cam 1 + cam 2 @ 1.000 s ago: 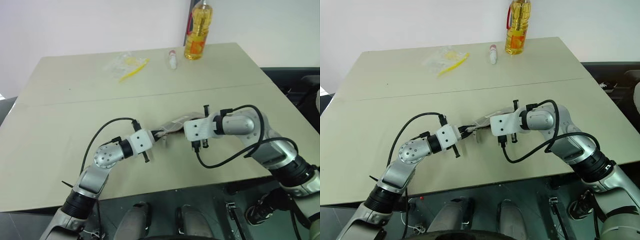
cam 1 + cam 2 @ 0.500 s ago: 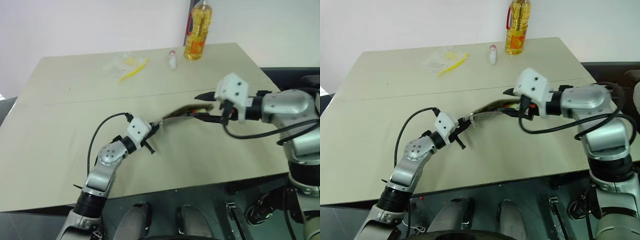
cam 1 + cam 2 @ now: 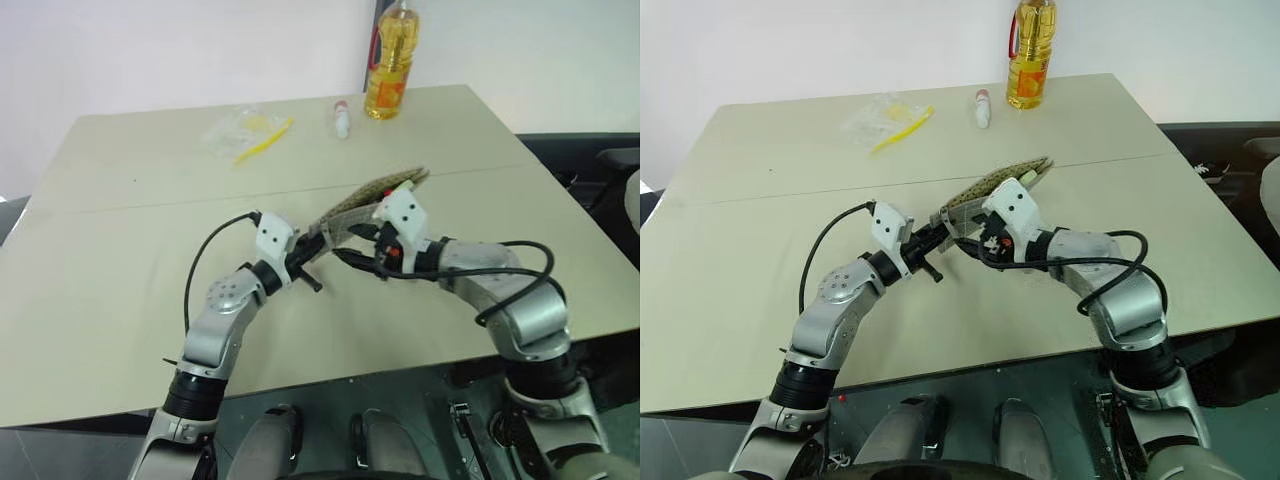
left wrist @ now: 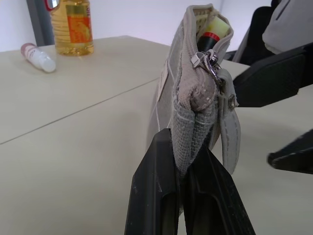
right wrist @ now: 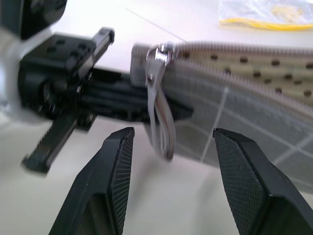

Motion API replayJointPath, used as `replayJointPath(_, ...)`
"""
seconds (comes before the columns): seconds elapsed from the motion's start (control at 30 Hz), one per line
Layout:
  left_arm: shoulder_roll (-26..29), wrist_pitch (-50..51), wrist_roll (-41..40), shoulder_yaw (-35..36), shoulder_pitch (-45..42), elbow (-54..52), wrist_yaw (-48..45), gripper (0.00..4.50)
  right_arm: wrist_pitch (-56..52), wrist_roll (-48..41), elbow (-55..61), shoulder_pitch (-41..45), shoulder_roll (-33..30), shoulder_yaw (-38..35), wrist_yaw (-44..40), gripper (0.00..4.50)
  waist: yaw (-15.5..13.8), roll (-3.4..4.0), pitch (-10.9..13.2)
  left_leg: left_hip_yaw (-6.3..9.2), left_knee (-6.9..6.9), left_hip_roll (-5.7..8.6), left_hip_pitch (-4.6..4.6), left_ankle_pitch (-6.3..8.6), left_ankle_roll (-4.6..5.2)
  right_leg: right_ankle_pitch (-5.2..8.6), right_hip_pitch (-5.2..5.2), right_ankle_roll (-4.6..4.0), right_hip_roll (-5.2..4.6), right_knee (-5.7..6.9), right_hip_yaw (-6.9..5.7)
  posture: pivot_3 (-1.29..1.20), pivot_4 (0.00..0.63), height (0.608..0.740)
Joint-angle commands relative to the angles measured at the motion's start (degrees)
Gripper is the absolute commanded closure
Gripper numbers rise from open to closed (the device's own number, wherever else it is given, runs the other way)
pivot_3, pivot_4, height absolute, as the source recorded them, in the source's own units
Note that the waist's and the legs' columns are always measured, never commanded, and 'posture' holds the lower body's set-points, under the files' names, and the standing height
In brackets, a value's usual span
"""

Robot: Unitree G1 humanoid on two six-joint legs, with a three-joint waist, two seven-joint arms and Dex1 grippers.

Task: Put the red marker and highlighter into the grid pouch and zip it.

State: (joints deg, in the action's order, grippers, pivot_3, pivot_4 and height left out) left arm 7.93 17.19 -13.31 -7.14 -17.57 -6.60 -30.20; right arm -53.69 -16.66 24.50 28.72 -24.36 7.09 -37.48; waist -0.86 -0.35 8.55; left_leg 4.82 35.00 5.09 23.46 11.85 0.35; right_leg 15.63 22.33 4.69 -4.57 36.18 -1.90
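My left gripper (image 4: 188,196) pinches the grid pouch (image 3: 990,186) by its corner, raised above the table (image 3: 760,260), long axis running diagonally to the right and away, while my right gripper (image 5: 171,161), fingers apart and empty, straddles the zipper pull (image 5: 159,105).

**Beige table, three things along its far edge**

The table (image 3: 120,290) is a pale beige top with a seam running across its width. A bottle of yellow oil (image 3: 390,62) stands at the far edge. Just beside the bottle, toward the robot's left, lies a white tube with a red cap (image 3: 342,119). Farther left of the bottle lies a clear plastic bag with a yellow zip edge.
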Motion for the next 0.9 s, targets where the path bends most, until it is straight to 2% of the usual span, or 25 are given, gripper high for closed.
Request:
replayJointPath(0.03, -0.55, -0.33, -1.27, 0.19, 0.07, -2.53, 0.36, 4.5, 0.97, -0.47, -0.07, 1.4, 1.31, 0.36, 1.81, 2.38, 0.03, 0.0, 0.0, 0.0, 0.0, 0.0, 0.0, 0.0, 0.0, 0.0, 0.0, 0.0, 0.0, -0.01, 0.0, 0.0, 0.15, 0.74)
replayJointPath(0.07, -0.6, -0.3, -1.24, 0.2, 0.22, -2.61, 0.54, 4.5, 0.94, -0.89, -0.46, 1.65, 2.09, 0.24, 2.19, 2.69, 0.04, 0.0, 0.0, 0.0, -0.01, 0.0, 0.0, 0.0, 0.0, 0.0, 0.0, 0.0, 0.0, -0.01, 0.0, 0.0, 0.15, 0.74)
replayJointPath(0.17, -0.59, -0.42, -1.08, 0.1, 0.87, -2.88, 0.85, 4.5, 0.86, -1.84, -0.69, 1.86, 3.1, 0.26, 2.7, 4.24, 0.09, 0.0, 0.0, 0.0, -0.03, 0.0, 0.0, 0.0, 0.0, 0.0, 0.01, 0.0, 0.0, -0.01, 0.0, 0.0, 0.15, 0.74)
replayJointPath(0.2, -0.55, -0.44, -1.0, 0.05, 1.1, -3.01, 0.91, 4.5, 0.82, -2.13, -0.5, 1.72, 3.18, 0.25, 2.69, 4.47, 0.1, 0.0, 0.0, 0.0, -0.04, -0.01, 0.0, 0.0, 0.0, 0.0, 0.02, 0.0, 0.0, -0.01, 0.0, 0.0, 0.15, 0.74)
replayJointPath(0.33, -0.1, -0.66, -0.79, 0.4, 1.67, -3.16, 1.09, 4.5, 0.43, -3.87, 0.34, 1.18, 2.81, -1.39, 2.86, 4.47, 0.1, 0.0, 0.0, 0.0, -0.05, -0.01, 0.0, 0.0, 0.0, 0.0, 0.02, 0.0, 0.0, -0.01, 0.0, 0.0, 0.15, 0.74)
replayJointPath(0.5, 1.58, -0.83, -1.19, 1.78, 1.77, -2.65, 0.56, 4.5, 1.54, -4.13, -1.54, 1.92, -0.83, -5.95, 3.43, 4.47, 0.02, 0.0, 0.0, 0.0, -0.03, 0.0, 0.0, 0.0, 0.0, 0.0, 0.01, -0.01, 0.0, -0.02, 0.0, 0.0, 0.15, 0.74)
replayJointPath(0.67, 7.2, -3.58, 0.13, 2.6, 3.16, -1.89, -2.04, 4.5, 6.46, 2.18, -9.86, 2.52, -10.49, -8.98, 6.11, 4.47, 0.13, 0.01, 0.0, -0.01, -0.06, 0.0, -0.01, 0.01, 0.0, 0.04, 0.0, -0.07, 0.0, -0.05, 0.0, 0.0, 0.15, 0.74)
replayJointPath(0.9, 12.67, -5.75, 0.08, 4.41, 6.9, -2.12, -3.86, 4.5, 13.36, 6.93, -21.77, 5.17, -15.17, -10.89, 9.43, 4.47, 0.53, 0.03, -0.01, -0.05, -0.31, -0.05, -0.09, 0.0, 0.0, 0.03, 0.09, -0.1, 0.01, -0.04, 0.04, 0.0, 0.15, 0.74)
